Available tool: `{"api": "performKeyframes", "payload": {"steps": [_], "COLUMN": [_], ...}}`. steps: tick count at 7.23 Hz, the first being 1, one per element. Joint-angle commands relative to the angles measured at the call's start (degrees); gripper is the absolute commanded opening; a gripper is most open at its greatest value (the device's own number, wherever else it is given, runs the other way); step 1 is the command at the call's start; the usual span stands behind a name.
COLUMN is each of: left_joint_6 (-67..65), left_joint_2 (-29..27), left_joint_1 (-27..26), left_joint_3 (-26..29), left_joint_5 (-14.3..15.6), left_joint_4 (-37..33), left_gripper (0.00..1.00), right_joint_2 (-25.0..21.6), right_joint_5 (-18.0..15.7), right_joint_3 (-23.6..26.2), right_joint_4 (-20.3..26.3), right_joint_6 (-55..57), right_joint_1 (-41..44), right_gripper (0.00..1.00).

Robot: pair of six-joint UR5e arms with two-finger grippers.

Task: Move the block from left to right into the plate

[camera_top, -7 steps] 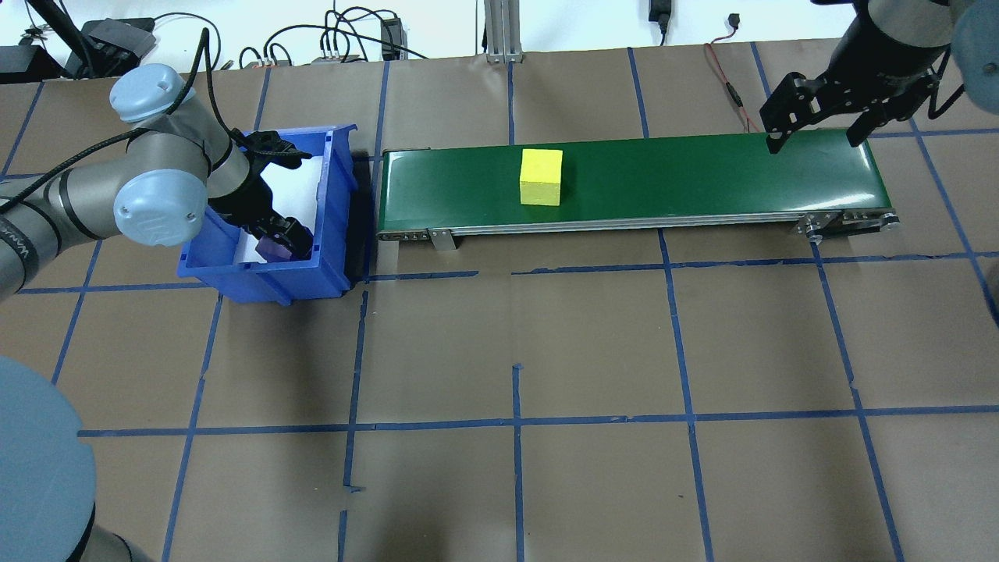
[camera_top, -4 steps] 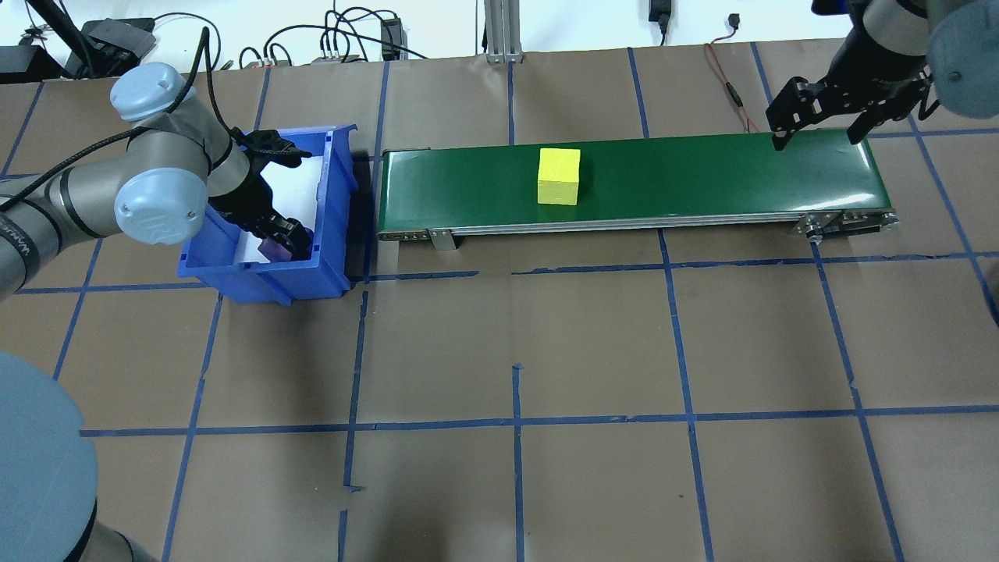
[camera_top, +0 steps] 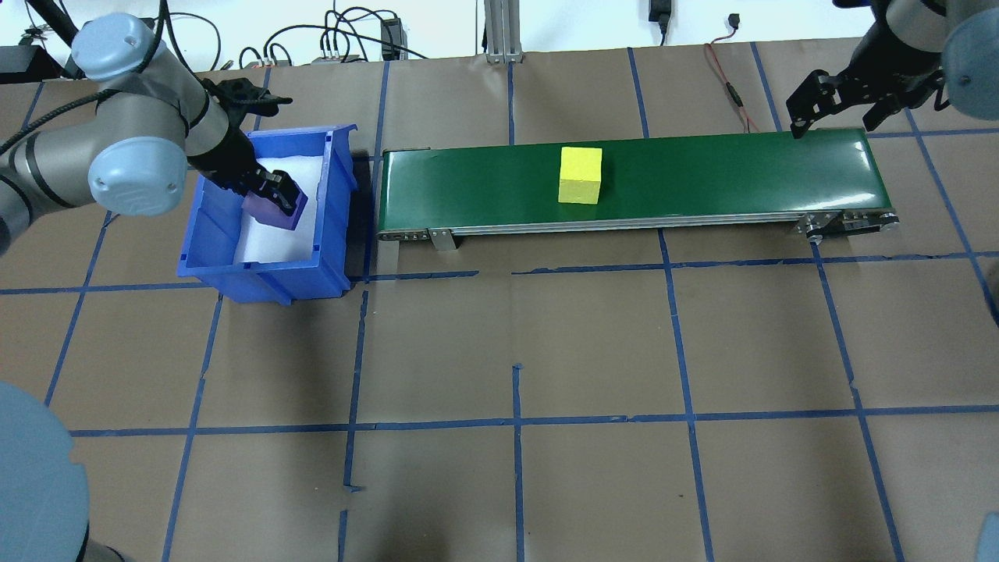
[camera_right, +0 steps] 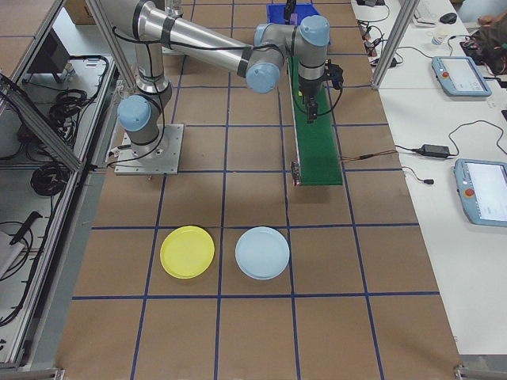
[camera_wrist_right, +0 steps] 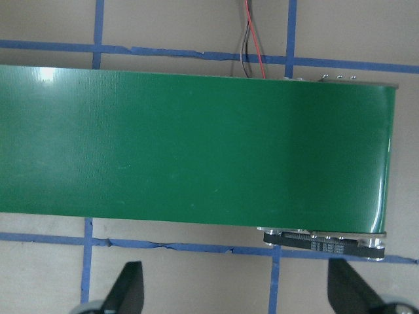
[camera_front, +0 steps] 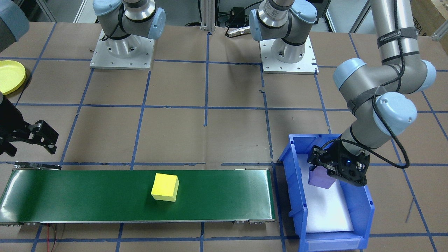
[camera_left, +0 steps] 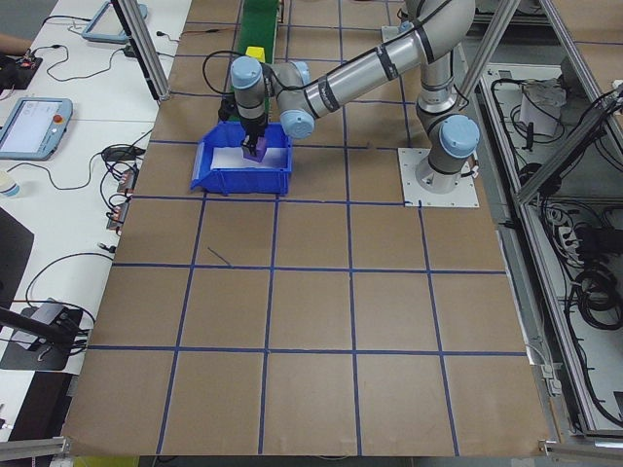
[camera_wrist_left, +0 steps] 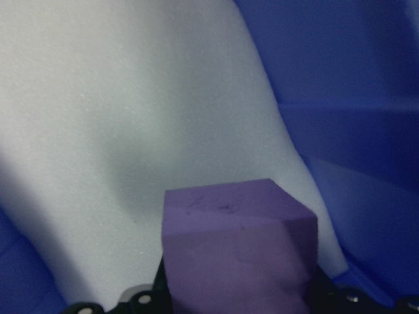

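Green belting runs the length of the conveyor (camera_top: 624,183) between my two arms — a judgement, but it looks laid out to carry blocks from my left side to my right. A yellow block (camera_top: 581,175) sits near its middle, untouched by either gripper. Beside the belt's left end stands the blue bin (camera_top: 226,265), lined with white foam (camera_front: 325,210), probably to cushion the stock. My left gripper (camera_top: 273,201) is clamped on a purple block (camera_front: 321,179) inside that bin, lifted off the foam. My right gripper (camera_top: 847,105) hangs spread wide and empty over the belt's far end, seemingly waiting to catch. The yellow plate (camera_right: 187,252) lies well apart, next to a pale blue plate (camera_right: 262,252). My left arm's strap reads "WANJEED", partly legible.
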Motion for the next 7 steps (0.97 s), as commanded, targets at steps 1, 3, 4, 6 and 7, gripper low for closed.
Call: {"api": "performKeyframes", "payload": {"steps": [1,3,4,6,7], "left_joint_6": [-12.9,-15.36,-17.8,-23.7,-23.89], "left_joint_2": [2.89,-0.33,-2.7,-6.4,-7.81], "left_joint_1": [-2.32,-9.33,-12.85,-18.57,-18.95], "left_joint_3": [5.72,12.31,13.47,13.57,12.87], "left_joint_5": [0.22,0.22,0.31,0.31,0.22], "left_joint_4": [-2.86,-5.58,-5.24,-4.62,-4.27], "left_gripper": [0.42,0.42,0.42,0.41,0.41], "right_joint_2": [2.07,3.66,4.45,4.9,4.81], "right_joint_5": [1.57,8.98,9.74,9.92,9.92], "right_joint_3": [0.0,0.35,0.36,0.62,0.62], "right_joint_4": [-5.59,-6.41,-6.58,-6.5,-6.5], "right_joint_6": [-5.45,-6.45,-7.33,-7.07,-6.99], "right_joint_1": [-3.14,-7.01,-7.9,-7.99,-7.99], "right_gripper": [1.0,1.0,1.0,1.0,1.0]}}
